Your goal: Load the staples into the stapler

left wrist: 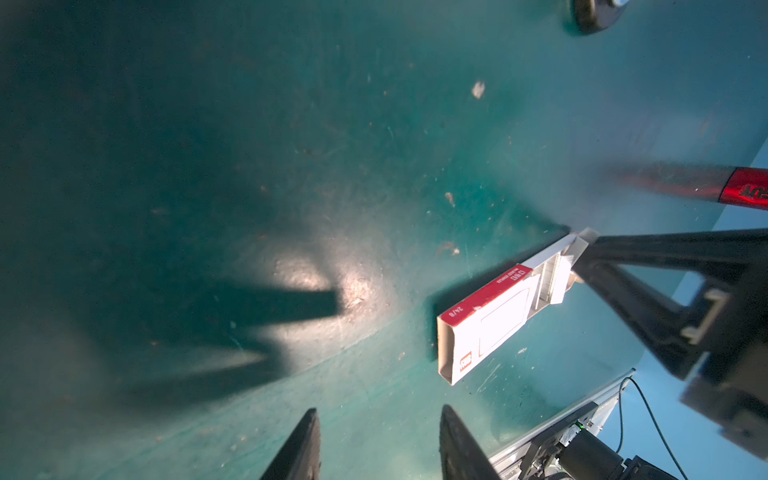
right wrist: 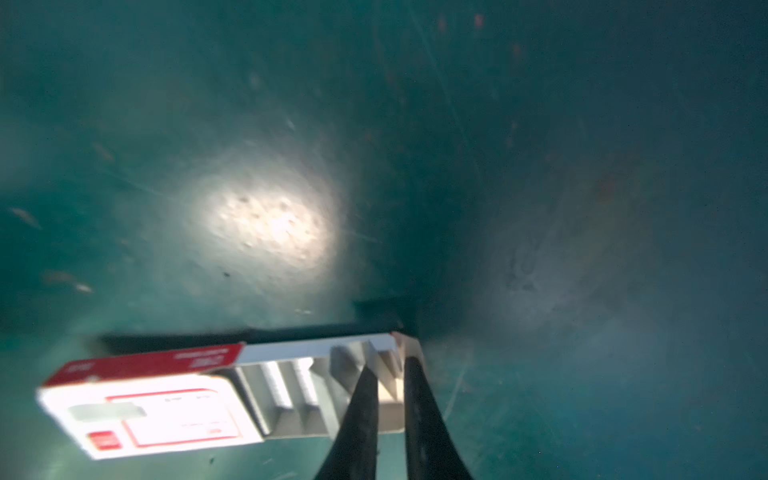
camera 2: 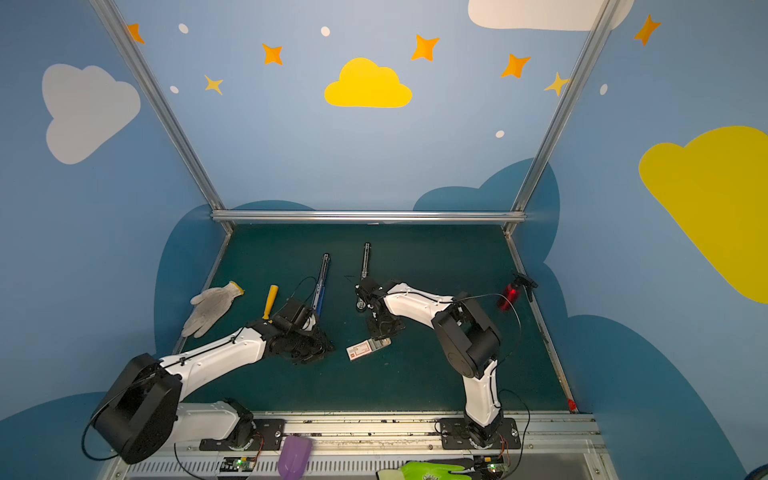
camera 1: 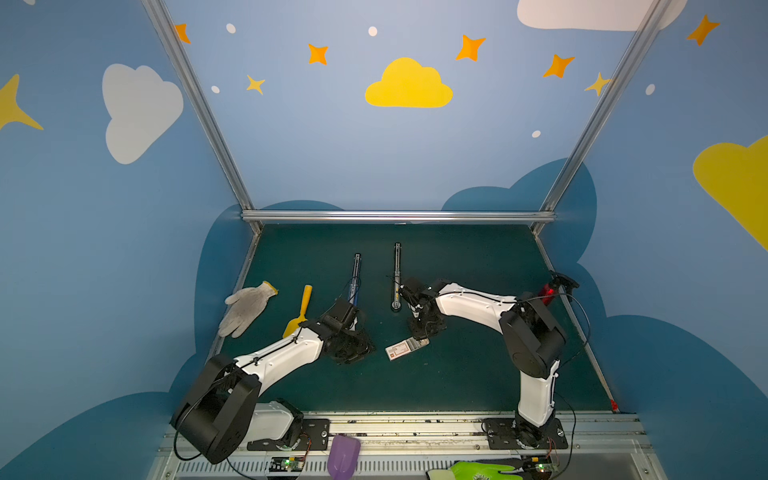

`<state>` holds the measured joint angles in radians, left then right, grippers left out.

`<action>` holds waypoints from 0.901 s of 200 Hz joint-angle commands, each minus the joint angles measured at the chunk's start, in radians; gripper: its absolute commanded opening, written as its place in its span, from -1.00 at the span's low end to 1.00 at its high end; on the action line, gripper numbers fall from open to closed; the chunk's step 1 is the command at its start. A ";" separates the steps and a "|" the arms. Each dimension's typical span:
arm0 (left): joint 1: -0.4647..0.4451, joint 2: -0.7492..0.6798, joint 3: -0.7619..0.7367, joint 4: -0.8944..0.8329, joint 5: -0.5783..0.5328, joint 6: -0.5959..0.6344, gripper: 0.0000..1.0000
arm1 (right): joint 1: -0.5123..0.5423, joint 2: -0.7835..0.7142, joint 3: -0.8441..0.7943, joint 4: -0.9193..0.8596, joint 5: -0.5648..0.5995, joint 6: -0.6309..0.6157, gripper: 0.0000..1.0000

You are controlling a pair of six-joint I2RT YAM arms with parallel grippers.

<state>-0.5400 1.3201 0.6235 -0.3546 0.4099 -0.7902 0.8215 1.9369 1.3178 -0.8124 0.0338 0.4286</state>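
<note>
Your right gripper (right wrist: 388,365) narrowly straddles one end of the small white-and-red cardboard staple box (right wrist: 145,411), grip unclear; left gripper (left wrist: 379,411) half-open, empty.

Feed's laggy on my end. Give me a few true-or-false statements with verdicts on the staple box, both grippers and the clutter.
1. The staple box has its tray slid partly out. True.
2. The left gripper grips the box. False: it is open, empty and apart from the box.
3. The right gripper has its fingertips at the tray's open end. True.
4. In both top views the white glove lies right of the box. False: it lies far to the left, near the yellow scoop.
</note>
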 commanded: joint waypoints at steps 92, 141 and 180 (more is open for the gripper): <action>-0.004 -0.018 0.003 -0.010 -0.009 -0.004 -0.06 | 0.001 -0.056 -0.036 0.003 0.002 0.005 -0.98; -0.003 -0.030 0.064 -0.035 -0.040 0.014 -0.05 | -0.014 -0.171 -0.043 -0.008 -0.040 -0.002 -1.00; -0.002 -0.033 0.112 -0.043 -0.054 0.028 -0.05 | -0.036 -0.248 -0.078 0.027 -0.113 -0.034 -1.00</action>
<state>-0.5400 1.3121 0.7033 -0.3779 0.3790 -0.7826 0.7990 1.7279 1.2648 -0.7956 -0.0284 0.4217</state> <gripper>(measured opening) 0.475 0.047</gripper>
